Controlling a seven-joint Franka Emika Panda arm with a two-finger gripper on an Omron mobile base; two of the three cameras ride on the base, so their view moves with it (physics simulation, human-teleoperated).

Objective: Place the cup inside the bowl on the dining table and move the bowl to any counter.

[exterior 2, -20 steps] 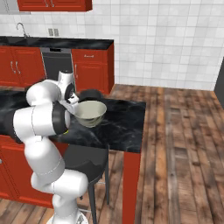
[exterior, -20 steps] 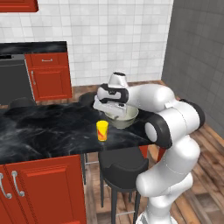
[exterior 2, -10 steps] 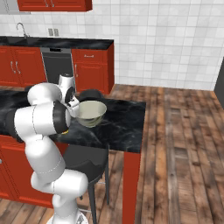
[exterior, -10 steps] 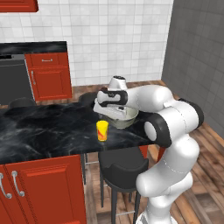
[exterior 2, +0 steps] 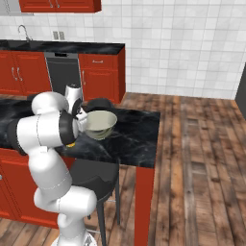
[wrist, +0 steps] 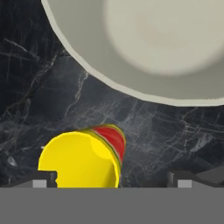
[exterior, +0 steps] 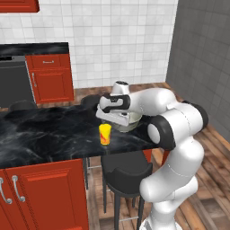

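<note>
The yellow cup [exterior: 105, 134] with its red mark stands upright on the dining table [exterior: 45, 134], just left of the wide pale bowl [exterior: 129, 121]. My gripper [exterior: 109, 118] hangs open a little above the cup, beside the bowl's near-left rim. In the hand view the cup [wrist: 81, 162] sits low, between the fingertips and closer to the left one, with the gripper [wrist: 113, 181] open and holding nothing. The bowl [wrist: 153, 43] spreads across the top there. From the right base view the bowl [exterior 2: 101, 123] shows on the table [exterior 2: 139, 137] beside my forearm.
A dark round stool [exterior: 126, 173] stands under the table's near edge, also seen as the stool [exterior 2: 96, 175]. Another stool [exterior: 92, 101] is on the far side. The wall-backed counter [exterior: 33, 48] [exterior 2: 62, 46] with red cabinets runs behind, with a dishwasher [exterior: 13, 83].
The hand has sunk a little lower over the table, nearer the cup. Cup and bowl have stayed put, and the jaws have stayed open.
</note>
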